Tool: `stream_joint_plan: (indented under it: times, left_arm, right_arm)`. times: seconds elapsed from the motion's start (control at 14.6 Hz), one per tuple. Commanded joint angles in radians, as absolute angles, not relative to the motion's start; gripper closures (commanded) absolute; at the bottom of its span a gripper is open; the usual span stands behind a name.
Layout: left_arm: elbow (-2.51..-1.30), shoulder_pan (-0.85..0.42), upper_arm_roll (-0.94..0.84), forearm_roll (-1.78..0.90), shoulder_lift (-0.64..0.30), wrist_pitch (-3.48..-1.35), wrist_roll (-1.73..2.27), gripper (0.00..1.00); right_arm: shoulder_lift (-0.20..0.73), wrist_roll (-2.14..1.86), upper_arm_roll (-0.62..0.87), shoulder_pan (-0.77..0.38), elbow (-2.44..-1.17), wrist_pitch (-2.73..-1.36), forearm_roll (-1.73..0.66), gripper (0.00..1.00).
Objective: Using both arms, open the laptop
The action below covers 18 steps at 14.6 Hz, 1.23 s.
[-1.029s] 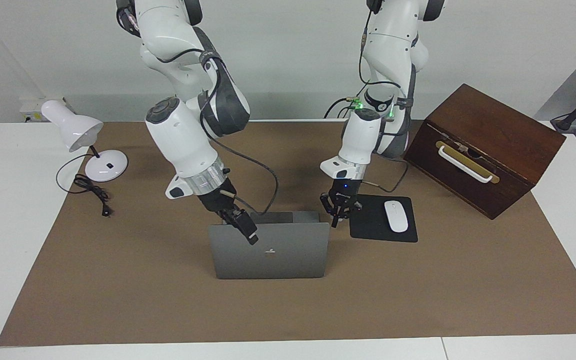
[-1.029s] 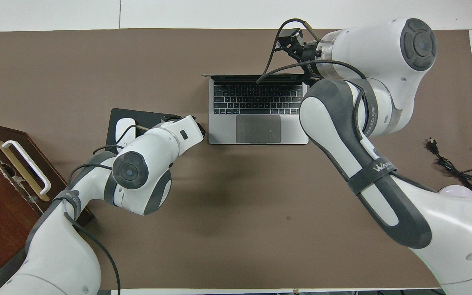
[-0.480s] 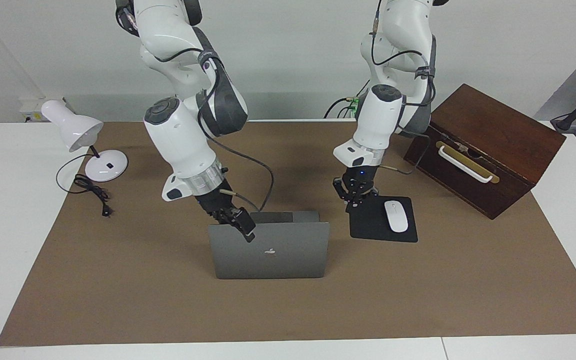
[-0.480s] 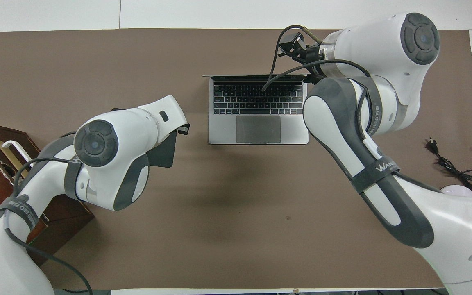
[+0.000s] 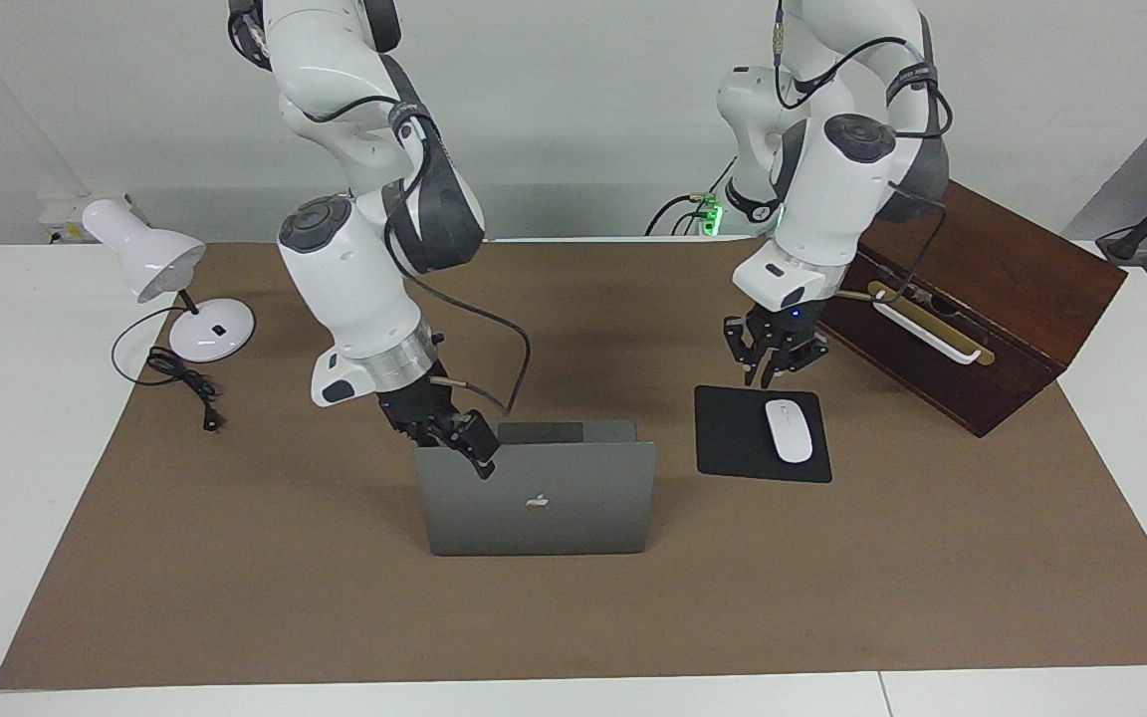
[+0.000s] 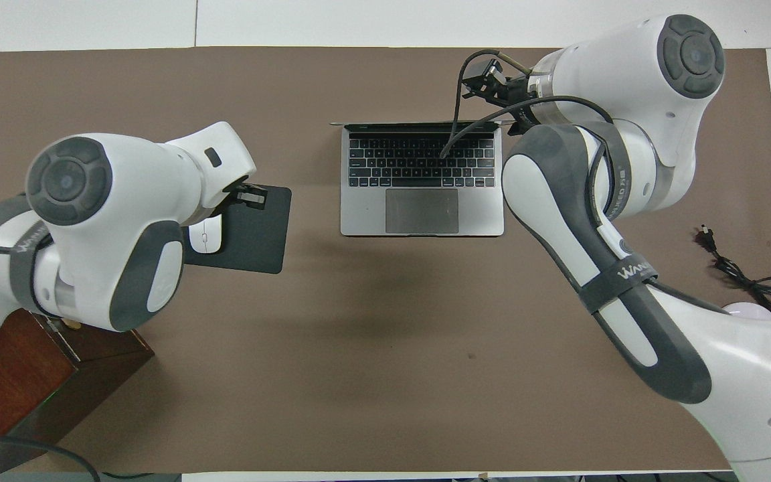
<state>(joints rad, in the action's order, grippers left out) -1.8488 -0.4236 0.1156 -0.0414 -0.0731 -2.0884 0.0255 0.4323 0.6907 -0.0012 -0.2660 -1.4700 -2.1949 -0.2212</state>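
Standing open at frame centre, the laptop [image 5: 539,498] has the right gripper [image 5: 475,450] at its lid's upper corner, fingers' state unclear, while the left gripper [image 5: 771,370] hangs slightly open above the mouse pad [image 5: 733,438].

We see a white bench [image 5: 6,478] covered by a brown mat [image 5: 832,588] under even light. A plain pale wall [image 5: 583,110] rises at the robots' end. A white desk lamp [image 5: 150,259] and a dark wooden box [image 5: 992,269] stand at its ends.
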Motion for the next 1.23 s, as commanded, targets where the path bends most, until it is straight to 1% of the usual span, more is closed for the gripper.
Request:
stream_joint_plan:
  times: [0.0,0.07,0.34,0.55,0.75,0.96,1.17]
  left_arm:
    - [-1.821,-0.365,0.109,-0.051,-0.048,-2.011,0.025,0.02]
    - [-1.821,-0.345,0.109,-0.051,-0.031,-1.996,0.025,0.00]
    - [-1.825,-0.275,0.109,-0.051,0.029,-1.924,0.023,0.00]
    - [-1.833,-0.238,0.109,-0.049,0.069,-1.884,0.021,0.00]
    - [-1.833,-0.193,0.110,-0.048,0.086,-1.847,0.021,0.00]
    - [-1.830,-0.149,0.110,-0.049,0.123,-1.807,0.021,0.00]
    - [-1.810,-0.112,0.112,-0.017,0.129,-1.767,0.009,0.00]
  right_arm:
    - [0.443,0.641,-0.005,-0.256,-1.433,-2.157,-0.170,0.00]
    - [0.443,0.635,-0.009,-0.256,-1.433,-2.155,-0.166,0.00]
    - [0.454,0.598,-0.011,-0.253,-1.384,-2.082,-0.166,0.00]
    - [0.451,0.598,-0.018,-0.253,-1.382,-2.065,-0.166,0.00]
    - [0.446,0.598,-0.020,-0.253,-1.335,-1.973,-0.166,0.00]
    - [0.422,0.582,-0.034,-0.253,-1.331,-1.918,-0.166,0.00]
    - [0.388,0.540,-0.058,-0.253,-1.330,-1.837,-0.161,0.00]
